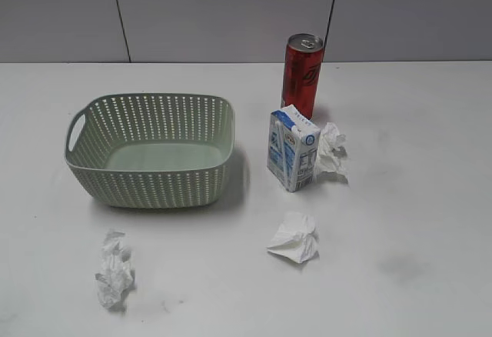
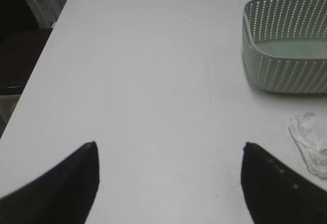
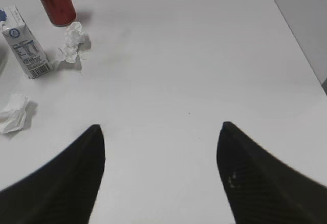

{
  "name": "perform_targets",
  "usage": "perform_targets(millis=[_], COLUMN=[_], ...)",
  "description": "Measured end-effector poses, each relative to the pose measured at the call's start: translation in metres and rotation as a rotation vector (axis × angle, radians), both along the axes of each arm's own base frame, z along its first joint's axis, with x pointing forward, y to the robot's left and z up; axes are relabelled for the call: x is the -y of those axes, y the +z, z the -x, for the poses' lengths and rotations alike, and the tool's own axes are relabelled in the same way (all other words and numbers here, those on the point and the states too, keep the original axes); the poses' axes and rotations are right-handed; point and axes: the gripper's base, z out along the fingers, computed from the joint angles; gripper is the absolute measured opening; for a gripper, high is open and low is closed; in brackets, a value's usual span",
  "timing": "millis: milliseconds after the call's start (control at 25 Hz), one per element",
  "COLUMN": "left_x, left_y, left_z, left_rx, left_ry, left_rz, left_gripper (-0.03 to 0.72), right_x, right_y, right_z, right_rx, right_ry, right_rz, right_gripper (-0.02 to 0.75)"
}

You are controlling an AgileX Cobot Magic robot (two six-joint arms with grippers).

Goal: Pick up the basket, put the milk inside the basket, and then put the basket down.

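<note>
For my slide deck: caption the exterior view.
Empty basket on a white table, milk upright beside it, red can behind, three crumpled paper balls scattered.

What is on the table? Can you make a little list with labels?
basket: pale green basket, upright, empty, left of the milk
milk: white-and-blue carton, standing, outside the basket
can: red can, standing behind the milk
paper balls: three; one right beside the milk, one in front of it, one in front of the basket
left claw: open, holding nothing, over bare table
right claw: open, holding nothing, over bare table
</note>
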Motion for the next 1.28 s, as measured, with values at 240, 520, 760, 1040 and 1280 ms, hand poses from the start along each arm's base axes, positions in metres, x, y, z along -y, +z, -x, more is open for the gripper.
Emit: perform_targets(millis=[240, 520, 760, 1040, 1280], left_x=[0.001, 0.000, 0.012, 0.054, 0.072], left_y=[0.021, 0.044, 0.052, 0.041, -0.006], left_z=[-0.007, -0.081, -0.162, -0.262, -0.332], left_rx=[0.114, 0.117, -0.077, -0.417, -0.662], left_ry=[-0.004, 0.015, -0.051, -0.179, -0.189], left_rz=[0.020, 0.055, 0.056, 0.035, 0.023], left_gripper=[0.602, 0.596, 0.596, 0.598, 0.596], right_x=[0.000, 0.000, 0.000, 0.000, 0.000], right_y=[0.000, 0.000, 0.000, 0.000, 0.000], right_z=[0.000, 0.000, 0.000, 0.000, 0.000], right_rx=[0.000, 0.000, 0.000, 0.000, 0.000], right_ry=[0.000, 0.000, 0.000, 0.000, 0.000], right_rz=[-0.001, -0.001, 0.000, 0.000, -0.001], right_gripper=[0.518, 0.518, 0.517, 0.517, 0.517])
